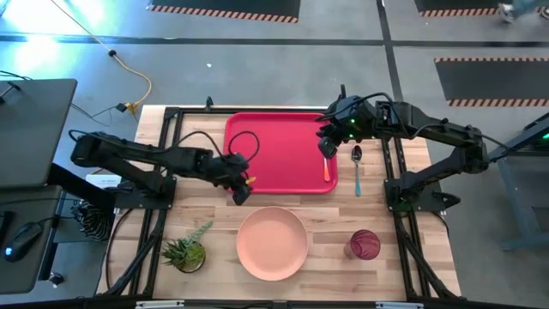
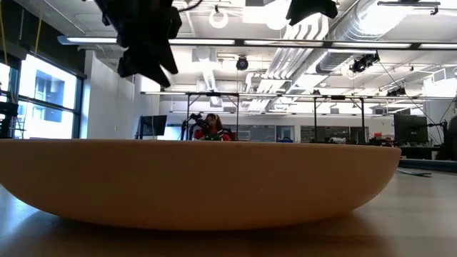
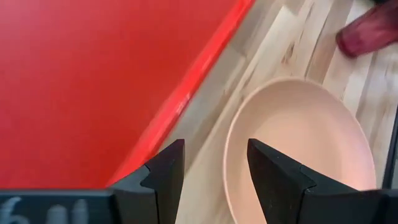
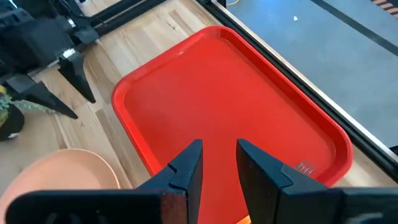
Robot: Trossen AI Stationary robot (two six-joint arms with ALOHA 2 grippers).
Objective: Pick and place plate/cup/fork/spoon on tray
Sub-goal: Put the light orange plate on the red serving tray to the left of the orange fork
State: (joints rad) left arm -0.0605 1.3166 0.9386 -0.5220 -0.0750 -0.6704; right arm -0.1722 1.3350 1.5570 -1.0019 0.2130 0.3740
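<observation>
Bright, even light all round, with a few rough patches

Ceiling strip lights (image 2: 235, 43) in the low view do the work, so my arms read as black silhouettes there, and the plate (image 2: 200, 182) sits so close it's a soft blur filling the width. From above, the surface (image 1: 214, 225) is evenly lit with faint shadows, plus a blown-out cyan glare (image 1: 30, 39) in one corner. My left wrist view is soft on the tray (image 3: 93, 81) rim, which carries a small highlight.
</observation>
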